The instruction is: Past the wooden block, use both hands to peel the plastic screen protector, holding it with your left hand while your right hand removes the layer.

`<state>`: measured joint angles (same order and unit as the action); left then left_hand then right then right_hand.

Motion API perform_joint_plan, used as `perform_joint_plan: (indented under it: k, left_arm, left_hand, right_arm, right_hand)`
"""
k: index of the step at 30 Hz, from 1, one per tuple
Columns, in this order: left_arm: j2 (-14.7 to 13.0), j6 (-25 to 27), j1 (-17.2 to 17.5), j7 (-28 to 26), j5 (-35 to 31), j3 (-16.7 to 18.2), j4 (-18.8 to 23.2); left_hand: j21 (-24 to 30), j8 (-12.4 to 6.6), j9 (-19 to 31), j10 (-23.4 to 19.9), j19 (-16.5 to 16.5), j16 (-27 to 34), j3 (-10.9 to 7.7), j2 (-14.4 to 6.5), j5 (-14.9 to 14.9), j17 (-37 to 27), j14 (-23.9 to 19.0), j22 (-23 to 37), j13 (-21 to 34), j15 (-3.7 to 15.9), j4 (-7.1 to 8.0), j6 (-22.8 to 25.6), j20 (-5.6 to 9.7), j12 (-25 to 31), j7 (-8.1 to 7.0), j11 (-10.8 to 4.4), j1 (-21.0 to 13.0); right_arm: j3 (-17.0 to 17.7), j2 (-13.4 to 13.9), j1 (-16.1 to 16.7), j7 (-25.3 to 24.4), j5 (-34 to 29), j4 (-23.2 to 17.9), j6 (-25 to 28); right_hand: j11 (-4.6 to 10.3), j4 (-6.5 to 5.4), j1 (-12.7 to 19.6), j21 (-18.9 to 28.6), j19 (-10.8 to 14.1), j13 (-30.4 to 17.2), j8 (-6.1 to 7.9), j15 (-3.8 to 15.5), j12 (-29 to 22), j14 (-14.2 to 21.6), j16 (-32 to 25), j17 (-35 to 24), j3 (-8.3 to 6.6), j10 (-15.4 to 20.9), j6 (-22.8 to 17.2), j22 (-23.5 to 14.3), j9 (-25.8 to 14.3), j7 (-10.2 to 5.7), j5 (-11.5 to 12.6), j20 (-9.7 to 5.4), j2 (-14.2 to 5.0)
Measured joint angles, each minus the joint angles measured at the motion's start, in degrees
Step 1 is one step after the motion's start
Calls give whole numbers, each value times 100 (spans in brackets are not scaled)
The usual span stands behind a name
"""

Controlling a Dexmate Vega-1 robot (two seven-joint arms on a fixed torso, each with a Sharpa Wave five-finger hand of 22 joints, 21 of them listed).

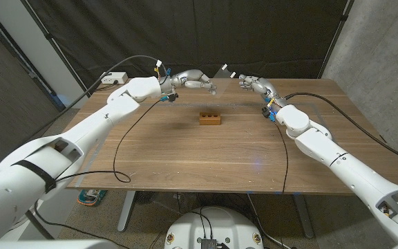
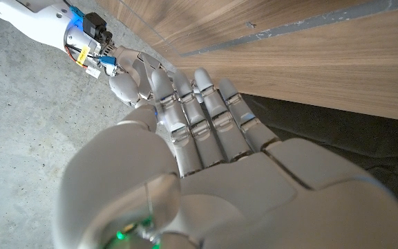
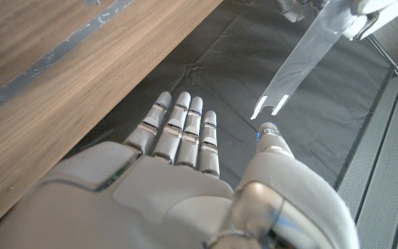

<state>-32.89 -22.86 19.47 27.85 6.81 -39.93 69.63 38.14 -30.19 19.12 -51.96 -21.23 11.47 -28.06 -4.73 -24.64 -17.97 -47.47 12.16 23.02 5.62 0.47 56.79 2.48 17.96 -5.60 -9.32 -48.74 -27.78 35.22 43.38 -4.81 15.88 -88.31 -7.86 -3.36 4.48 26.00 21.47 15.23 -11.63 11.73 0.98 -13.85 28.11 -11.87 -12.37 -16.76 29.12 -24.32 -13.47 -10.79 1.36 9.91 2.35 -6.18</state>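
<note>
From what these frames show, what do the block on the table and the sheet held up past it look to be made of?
The wooden block looks like solid wood with a warm brown, matte finish; dark holes show in its top face. The screen protector, held by the left hand, looks like thin clear plastic film: the dark curtain shows through it, it has a faint gloss, and two white tabs sit at its free end.

text: we read none | labels/brands/numbers: none legible to us | wooden block (image 1: pixel 211 118): no markings we can make out | screen protector (image 3: pixel 302 59): clear, unprinted | tabletop (image 1: pixel 185 155): bare wood grain, no signs | tags at the wrists: too small to read
</note>
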Motion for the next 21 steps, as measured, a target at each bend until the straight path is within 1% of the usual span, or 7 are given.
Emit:
perform_joint_plan:
  k: [4, 8, 11, 13, 16, 18, 21]
  left_arm:
    - [34, -2, -43, 41, 35, -16, -99]
    - [54, -4, -84, 93, 40, -43, -158]
    - [72, -10, -121, 128, 41, -66, -201]
    - [85, -14, -152, 155, 41, -88, -235]
    - [100, -24, -189, 208, 35, -113, -263]
    - [109, -27, -207, 223, 31, -126, -278]
    - [122, -42, -237, 259, 2, -150, -290]
  left_hand:
    - [0, -20, 30, 0, 0, 0, 13, -8, -25, 0, 0, 0, 0, 0, 13, 0, 0, 0, 0, 0, 8]
    - [23, -63, 66, 0, 54, 0, 13, -14, -42, 0, -1, 0, 0, 1, 13, 0, -7, 0, 0, 0, 13]
    - [23, -97, 94, 0, 73, 0, 13, -14, -42, 0, 40, 0, 0, 2, 13, 0, 12, 0, 0, 0, 13]
    - [23, -110, 99, 0, 104, 0, 13, -14, -42, 0, 40, 0, 0, 1, 13, 0, -18, 0, 0, 0, 13]
    - [23, -132, 125, -1, 132, 0, 13, -13, -65, 1, 93, 0, 0, -11, 13, 0, 10, 0, 0, -2, 13]
    - [23, -150, 149, -12, 158, 0, 14, -13, -88, 5, 102, 0, 0, -20, 13, 0, -13, -38, 0, -13, 13]
    - [23, -164, 172, -12, 165, 0, 28, -13, -88, 17, 116, 0, 23, -10, 28, 0, -20, -49, 0, -12, 13]
  right_arm:
    - [16, -80, -11, 63, 110, 147, -235]
    - [40, -137, -26, 139, 198, 264, -443]
    - [47, -167, -47, 216, 255, 333, -578]
    - [49, -181, -68, 289, 293, 383, -655]
    - [50, -189, -101, 378, 331, 436, -734]
    - [49, -191, -133, 424, 344, 477, -764]
    - [34, -191, -168, 497, 357, 521, -801]
  right_hand:
    - [45, 74, 53, 88, 175, 0, 59, 129, -84, 279, -102, -3, -74, 243, -171, 0, 0, -14, 5, -54, -52]
    - [108, 147, 250, 166, 247, -24, 100, 200, -142, 507, -254, -88, -161, 428, -276, -36, 0, -78, 47, -124, -250]
    - [184, 96, 320, 207, 226, -48, 103, 212, -142, 585, -384, -210, -255, 521, -367, -63, 0, -147, 50, -184, -424]
    - [225, 48, 334, 207, 160, -51, 103, 218, -142, 592, -428, -288, -303, 509, -394, -80, 0, -182, 50, -250, -464]
    - [270, -23, 364, 206, 67, -73, 103, 224, -121, 487, -492, -406, -373, 480, -341, -106, 0, -249, 50, -336, -494]
    - [289, -47, 364, 206, -29, -80, 76, 212, -94, 398, -495, -479, -395, 462, -330, -130, 1, -261, 50, -322, -494]
    - [289, -87, 363, 207, -75, -80, 76, 196, -92, 384, -567, -552, -355, 462, -330, -155, 1, -261, 50, -277, -493]
